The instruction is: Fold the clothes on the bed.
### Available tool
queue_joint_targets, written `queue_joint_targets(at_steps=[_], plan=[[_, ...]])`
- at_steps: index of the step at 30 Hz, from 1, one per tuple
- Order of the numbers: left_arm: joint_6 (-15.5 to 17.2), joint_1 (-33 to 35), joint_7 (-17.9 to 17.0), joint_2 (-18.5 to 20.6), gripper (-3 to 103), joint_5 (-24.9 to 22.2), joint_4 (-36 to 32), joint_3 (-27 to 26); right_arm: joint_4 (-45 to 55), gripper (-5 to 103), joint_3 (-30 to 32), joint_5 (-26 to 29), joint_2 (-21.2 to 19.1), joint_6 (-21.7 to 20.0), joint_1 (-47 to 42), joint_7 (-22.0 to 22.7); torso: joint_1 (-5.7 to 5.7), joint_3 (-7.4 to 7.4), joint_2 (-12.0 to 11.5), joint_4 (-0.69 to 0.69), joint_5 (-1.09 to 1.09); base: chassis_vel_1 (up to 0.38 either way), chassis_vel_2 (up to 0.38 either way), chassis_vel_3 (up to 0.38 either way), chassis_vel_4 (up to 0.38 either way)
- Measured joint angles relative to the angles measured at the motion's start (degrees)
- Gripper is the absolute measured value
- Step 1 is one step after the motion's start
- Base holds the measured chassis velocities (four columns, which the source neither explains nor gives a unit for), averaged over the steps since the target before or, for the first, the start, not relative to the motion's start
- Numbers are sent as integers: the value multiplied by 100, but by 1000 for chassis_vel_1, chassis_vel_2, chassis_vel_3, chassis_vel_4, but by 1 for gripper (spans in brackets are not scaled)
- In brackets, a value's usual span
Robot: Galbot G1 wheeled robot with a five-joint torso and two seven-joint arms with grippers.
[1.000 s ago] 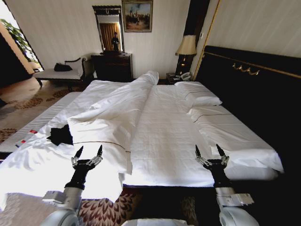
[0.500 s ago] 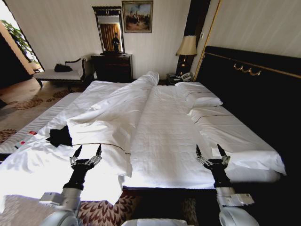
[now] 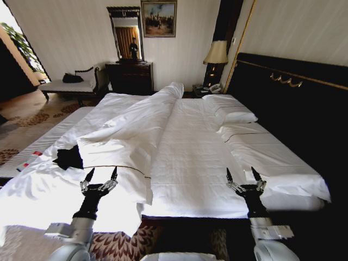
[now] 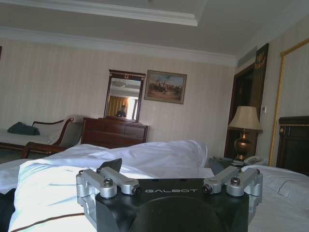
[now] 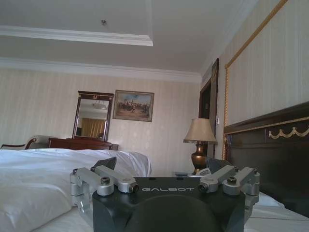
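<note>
The clothes (image 3: 69,157), a crumpled black garment, lie on the bed (image 3: 185,157) at its left edge, on white sheets. My left gripper (image 3: 101,173) hovers open over the near left part of the bed, a short way to the right of and nearer than the clothes. Over the near right corner of the bed my right gripper (image 3: 241,173) is open with nothing between its fingers. The wrist views look along the bed (image 4: 159,154) (image 5: 43,174) toward the far wall. A dark edge of the clothes (image 4: 4,212) shows in the left wrist view.
A rumpled white duvet (image 3: 138,128) runs down the bed's middle. Pillows (image 3: 231,111) lie by the tall dark headboard (image 3: 293,98). A pale bench (image 3: 38,144) with a small white-and-red bottle (image 3: 30,159) stands left of the bed. A dresser (image 3: 129,76), chaise (image 3: 68,86) and lamp (image 3: 216,54) line the far wall.
The whole head picture is nearly the same as before. The left gripper sits a little further left and higher in view; the clothes lie as before.
</note>
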Motion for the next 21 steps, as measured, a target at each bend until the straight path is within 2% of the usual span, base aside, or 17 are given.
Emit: queue_joint_targets(at_steps=[21], plan=[[-3,-2,-2,-11,100,1,8,5,-90,100,-11,3,8,16,44,-16,0,0,0,0,0,6,9,-5,-10]])
